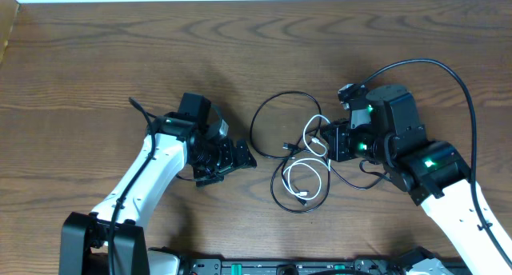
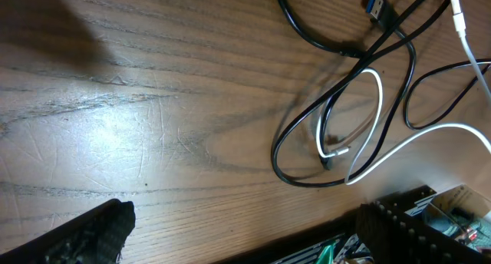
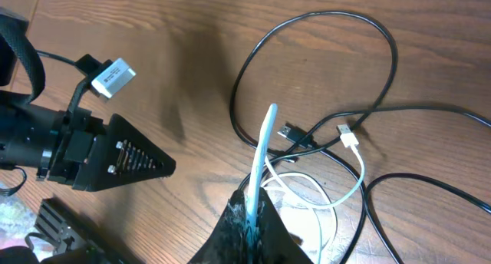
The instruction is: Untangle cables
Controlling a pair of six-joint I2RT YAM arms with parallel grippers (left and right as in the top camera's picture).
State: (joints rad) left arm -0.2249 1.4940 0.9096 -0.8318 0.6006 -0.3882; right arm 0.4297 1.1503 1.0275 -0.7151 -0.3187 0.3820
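Note:
The cables lie tangled on the wooden table between my two grippers. In the overhead view a black cable [image 1: 254, 129] loops wide, and a white cable [image 1: 308, 181] coils just below it. My right gripper [image 1: 322, 139] is shut on the white cable [image 3: 268, 137], which sticks up stiffly from its fingertips [image 3: 251, 202]. A black cable [image 3: 307, 18] arcs beyond it, and a white plug [image 3: 349, 137] rests on the crossing. My left gripper [image 1: 236, 161] stands open left of the tangle, holding nothing. Its wrist view has black cable [image 2: 275, 153] and white cable [image 2: 414, 137] ahead of the open gripper [image 2: 245, 214].
A blue-tipped USB plug [image 2: 376, 4] lies at the top of the left wrist view. A thick black arm wire [image 1: 448, 67] arches over the right arm. The left gripper's dark finger [image 3: 130, 160] shows on the left in the right wrist view. The table's front edge [image 2: 307, 233] runs close by.

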